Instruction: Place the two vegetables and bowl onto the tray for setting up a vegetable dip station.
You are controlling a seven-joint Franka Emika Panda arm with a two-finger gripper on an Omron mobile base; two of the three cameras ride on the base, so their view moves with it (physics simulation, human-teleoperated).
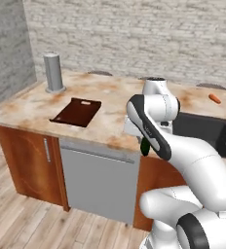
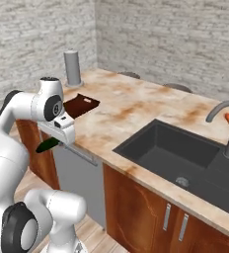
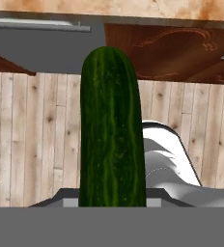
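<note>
Off the counter's (image 1: 32, 104) front edge, our hand (image 2: 55, 140) grips the cucumber (image 2: 47, 145); next we carry it over and onto the tray (image 1: 77, 112).

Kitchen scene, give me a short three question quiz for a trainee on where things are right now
1. True or false: the cucumber is lying on the tray.
2. Which vegetable lies on the counter beyond the sink? A) carrot B) cucumber C) neither
3. Fill in: the tall grey cylinder stands on the counter behind the ____.

Key:
1. False. The pincer holds it off the counter's front edge, in front of the cabinets, above the wooden floor.
2. A, the carrot.
3. Tray.
</note>
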